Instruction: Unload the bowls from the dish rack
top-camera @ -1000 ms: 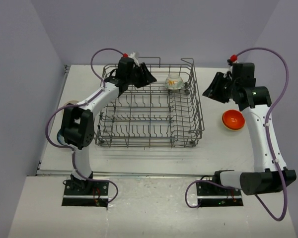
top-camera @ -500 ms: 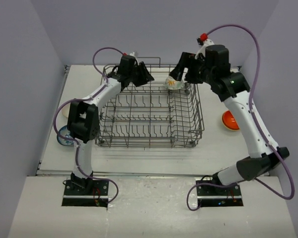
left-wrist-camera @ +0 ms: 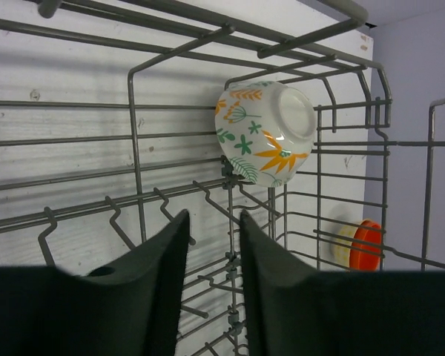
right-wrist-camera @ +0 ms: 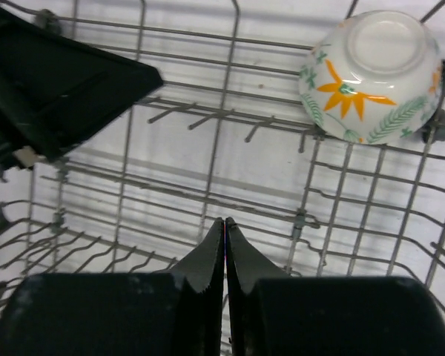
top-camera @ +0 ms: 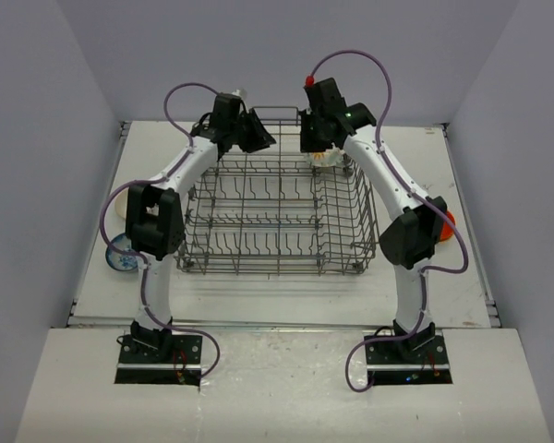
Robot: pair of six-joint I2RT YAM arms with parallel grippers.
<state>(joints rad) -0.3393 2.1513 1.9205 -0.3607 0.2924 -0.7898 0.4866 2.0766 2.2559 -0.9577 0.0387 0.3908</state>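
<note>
Top external view: on the near part of the table [top-camera: 258, 293] both arms rise from their bases and arch toward the far side. To the left of the left arm's elbow a blue-patterned bowl [top-camera: 120, 258] sits on the table. Just beyond it a pale yellow bowl [top-camera: 118, 207] is partly hidden behind that arm. On the right, an orange bowl [top-camera: 447, 224] shows as a sliver behind the right arm's elbow, outside the dish rack [top-camera: 277, 262]. The rack fills the middle of the table, and its near and middle rows of tines are bare.

At the far end of the rack the left tool [top-camera: 255, 136] hangs over the far-left part. The right tool [top-camera: 317, 138] hangs over the far-right part, just beside the floral bowl [top-camera: 329, 155]. This white bowl, with orange and green flowers, lies tipped on its side in the far-right corner of the rack, leaning against the wire wall with its foot ring turned upward.

The left wrist view shows the left tool [left-wrist-camera: 212, 274] partly open, with a clear gap between its fingers and nothing gripped. The floral bowl [left-wrist-camera: 267, 133] lies ahead of it and apart.

The right wrist view shows the right tool [right-wrist-camera: 224, 256] closed tight, its fingertips pressed together on nothing above the rack wires. The floral bowl [right-wrist-camera: 371, 74] is up to its right and not touched.
</note>
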